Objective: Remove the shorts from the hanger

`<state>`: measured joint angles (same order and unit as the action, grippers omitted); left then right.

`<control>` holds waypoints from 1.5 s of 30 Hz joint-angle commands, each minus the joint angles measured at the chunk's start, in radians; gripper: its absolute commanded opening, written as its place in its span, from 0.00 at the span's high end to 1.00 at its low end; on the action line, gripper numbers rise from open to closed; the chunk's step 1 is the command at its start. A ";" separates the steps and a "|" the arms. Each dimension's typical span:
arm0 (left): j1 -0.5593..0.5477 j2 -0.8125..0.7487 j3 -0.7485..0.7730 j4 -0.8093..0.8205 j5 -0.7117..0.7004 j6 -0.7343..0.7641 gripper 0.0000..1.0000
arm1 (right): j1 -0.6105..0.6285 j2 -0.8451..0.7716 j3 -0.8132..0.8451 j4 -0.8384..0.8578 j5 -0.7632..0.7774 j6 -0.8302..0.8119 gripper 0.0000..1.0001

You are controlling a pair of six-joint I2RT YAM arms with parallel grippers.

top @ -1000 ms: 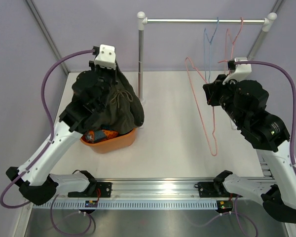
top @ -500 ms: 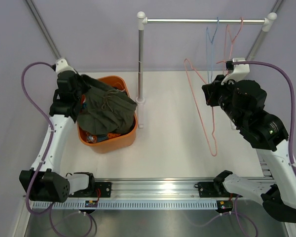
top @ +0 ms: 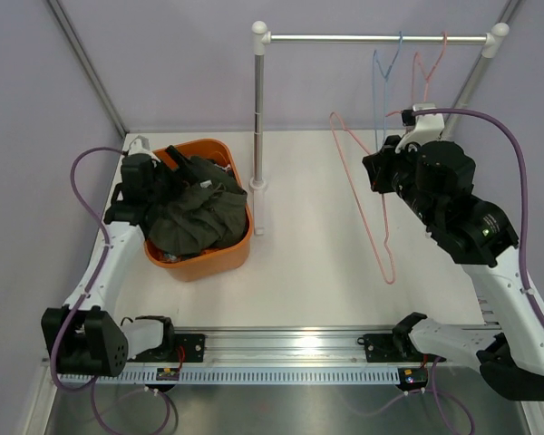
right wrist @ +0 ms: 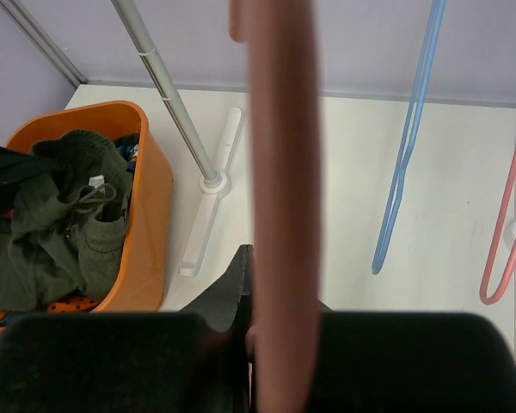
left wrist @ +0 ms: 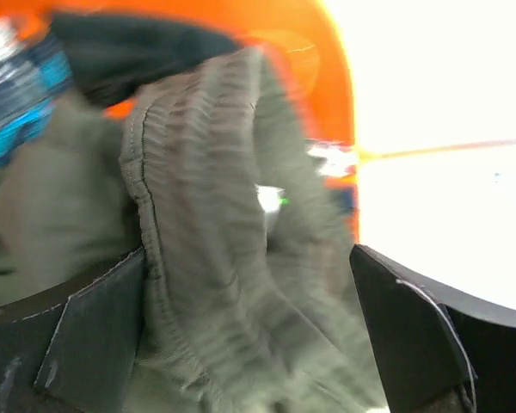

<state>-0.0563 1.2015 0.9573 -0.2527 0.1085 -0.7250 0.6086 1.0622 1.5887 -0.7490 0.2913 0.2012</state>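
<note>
The dark olive shorts point(top: 199, 213) lie heaped in the orange basket point(top: 204, 265) at the left. My left gripper point(top: 163, 188) sits low at the basket's left rim and is open. In the left wrist view its fingers point(left wrist: 95, 335) stand wide apart, with the shorts' waistband point(left wrist: 206, 215) loose between them. My right gripper point(top: 377, 172) is shut on the bare pink hanger point(top: 367, 204), held off the rail at the right. In the right wrist view that hanger's point(right wrist: 281, 172) wire runs up from the closed jaws, and the shorts point(right wrist: 60, 224) show in the basket point(right wrist: 148, 198).
A metal rack has its pole point(top: 258, 136) just right of the basket and its rail point(top: 381, 39) across the back. A blue hanger point(top: 382, 82) and another pink hanger point(top: 428, 68) hang on the rail, close behind my right gripper. Purple walls enclose the table.
My left arm carried the shorts down from above into the basket, then opened its jaws and let them go. My right arm shifted slightly left with the pink hanger.
</note>
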 commanded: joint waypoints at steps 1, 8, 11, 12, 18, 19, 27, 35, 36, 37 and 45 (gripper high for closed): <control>-0.005 -0.080 0.148 0.023 0.203 0.096 0.01 | 0.008 0.021 0.014 0.051 -0.027 -0.006 1.00; -0.170 -0.160 0.181 -0.082 0.321 0.276 0.01 | 0.008 0.041 0.031 0.051 -0.044 0.003 1.00; -0.347 -0.250 0.118 0.036 0.269 0.211 0.01 | 0.008 0.039 0.021 0.057 -0.034 0.001 1.00; -0.390 -0.282 0.088 0.058 0.207 0.211 0.01 | 0.008 0.044 0.020 0.056 -0.034 0.001 1.00; -0.508 -0.289 0.109 0.015 0.070 0.313 0.01 | 0.008 0.085 0.080 -0.003 -0.044 0.003 1.00; -0.508 -0.283 0.130 -0.034 0.050 0.338 0.01 | 0.008 0.084 0.085 -0.006 -0.044 0.004 1.00; -0.508 -0.244 0.216 -0.224 -0.029 0.470 0.01 | 0.008 0.119 0.138 -0.021 0.009 -0.022 1.00; -0.508 -0.264 0.259 -0.326 -0.113 0.572 0.01 | -0.007 0.200 0.223 0.019 0.060 -0.147 1.00; -0.508 -0.285 0.239 -0.327 -0.144 0.576 0.01 | -0.033 0.217 0.228 0.036 0.048 -0.154 1.00; -0.508 -0.298 0.226 -0.313 -0.150 0.578 0.01 | -0.050 0.228 0.249 0.040 0.030 -0.155 1.00; -0.508 -0.361 0.123 -0.277 -0.239 0.585 0.01 | -0.227 0.438 0.479 0.109 -0.199 -0.164 1.00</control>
<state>-0.5629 0.8459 1.1023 -0.5667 -0.0589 -0.1650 0.4164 1.4334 1.9446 -0.7242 0.1860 0.0715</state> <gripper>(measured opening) 0.988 0.091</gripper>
